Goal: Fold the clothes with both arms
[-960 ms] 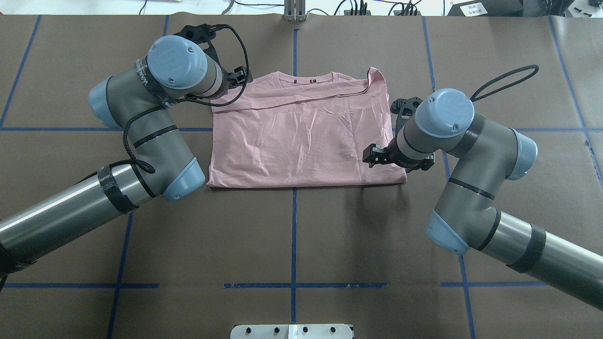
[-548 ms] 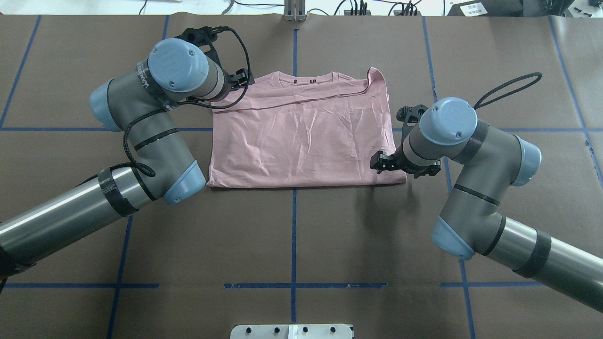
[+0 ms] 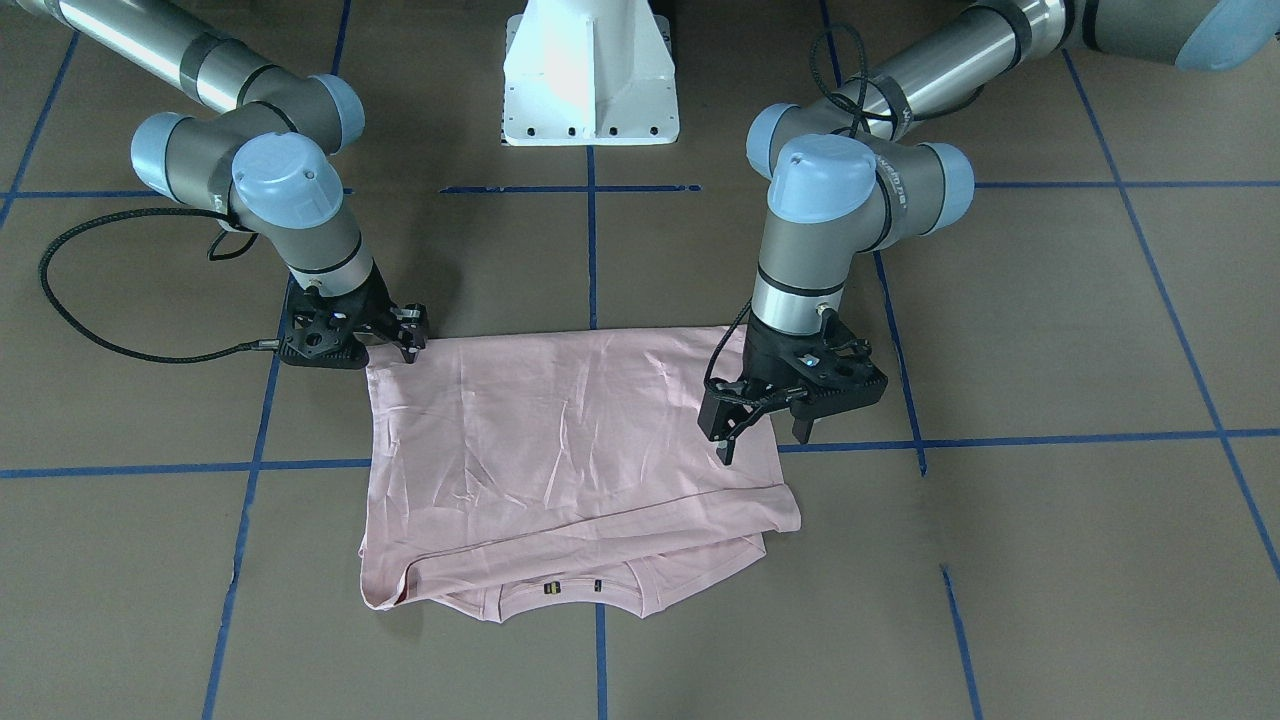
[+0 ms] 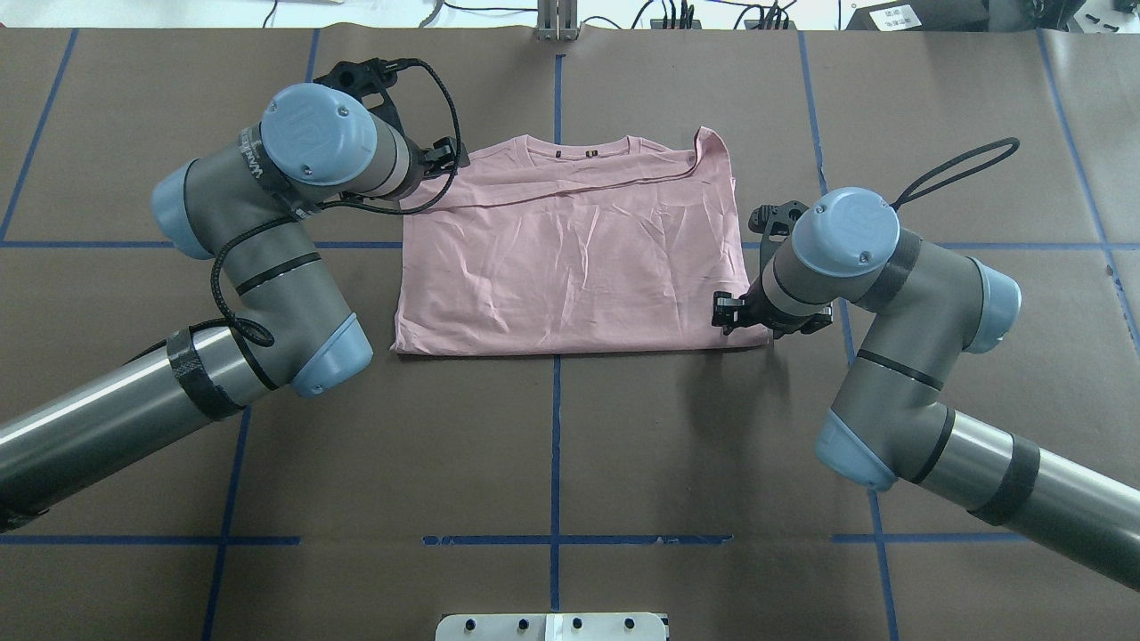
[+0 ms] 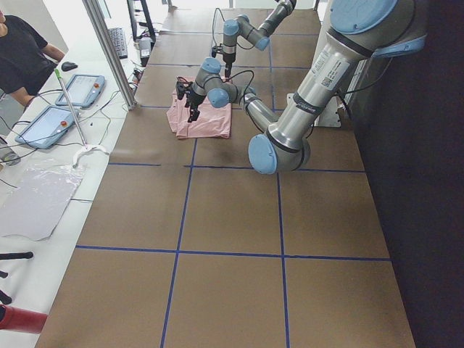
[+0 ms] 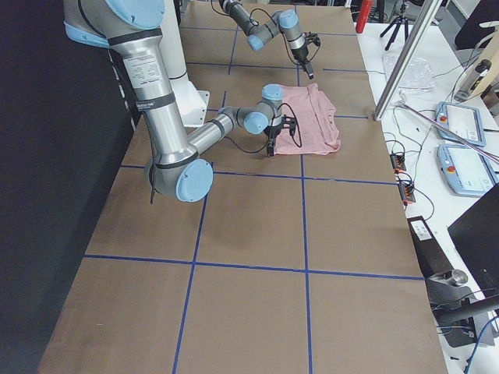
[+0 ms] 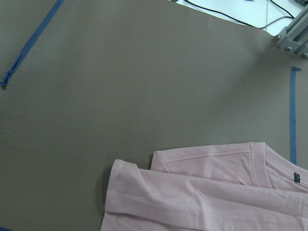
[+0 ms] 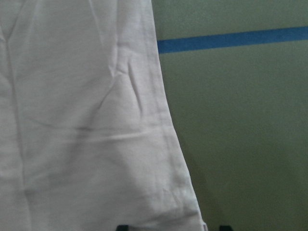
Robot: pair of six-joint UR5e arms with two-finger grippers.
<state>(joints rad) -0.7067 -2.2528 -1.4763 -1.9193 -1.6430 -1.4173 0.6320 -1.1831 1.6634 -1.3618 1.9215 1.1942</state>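
Brown taped bench [image 4: 570, 445]; pink T-shirt [image 4: 570, 258] lies part-folded at mid-bench, toward the far edge. Left gripper [image 3: 763, 447] hovers by a collar-end corner, jaws apart. Right gripper [image 3: 408, 338] sits low, jaws apart astride the hem corner, probably for a two-arm fold.

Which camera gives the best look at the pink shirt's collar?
The front-facing view: the collar lies nearest it, unobstructed, both dark tags visible. Overhead shows it smaller. The left wrist camera catches one end, the right wrist none; side views show it tiny.
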